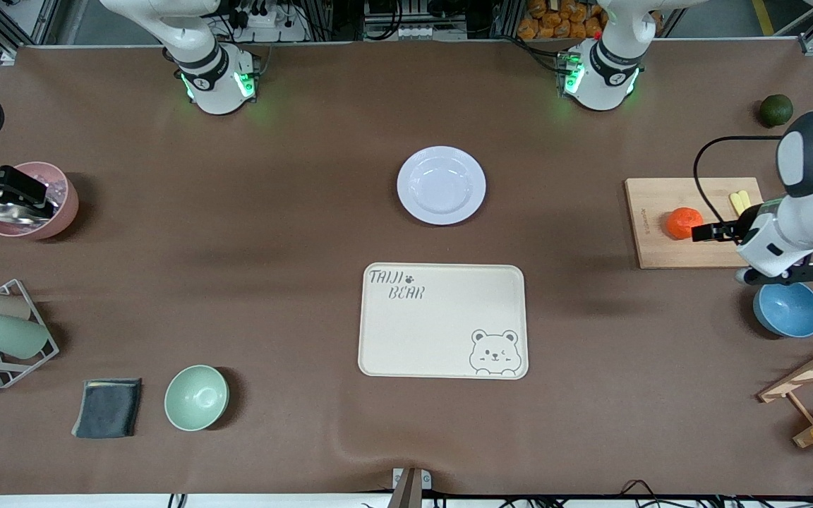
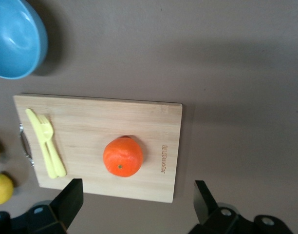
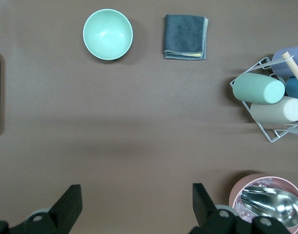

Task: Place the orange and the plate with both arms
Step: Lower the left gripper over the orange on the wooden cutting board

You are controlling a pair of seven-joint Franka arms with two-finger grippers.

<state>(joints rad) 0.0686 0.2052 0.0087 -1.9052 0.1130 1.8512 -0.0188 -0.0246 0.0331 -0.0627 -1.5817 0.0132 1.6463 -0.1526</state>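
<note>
The orange [image 1: 683,223] [image 2: 122,156] sits on a wooden cutting board [image 1: 660,247] [image 2: 90,126] toward the left arm's end of the table. My left gripper [image 1: 703,232] [image 2: 138,190] hangs open in the air over the board's edge, just beside the orange, with nothing between its fingers. The pale round plate [image 1: 442,185] lies empty at mid-table, farther from the front camera than the cream bear tray [image 1: 442,321]. My right gripper [image 1: 32,197] [image 3: 134,195] is open and empty, up over the table beside a pink bowl [image 1: 64,208] [image 3: 236,192].
A yellow fork and knife [image 2: 44,144] lie on the board, lemons [image 2: 2,187] beside it. A blue bowl [image 1: 787,310] [image 2: 12,36], a dark green fruit [image 1: 775,110], a mint bowl [image 1: 196,397] [image 3: 107,34], a grey cloth [image 1: 107,407] [image 3: 185,36] and racked cups [image 1: 10,334] [image 3: 258,87] ring the table.
</note>
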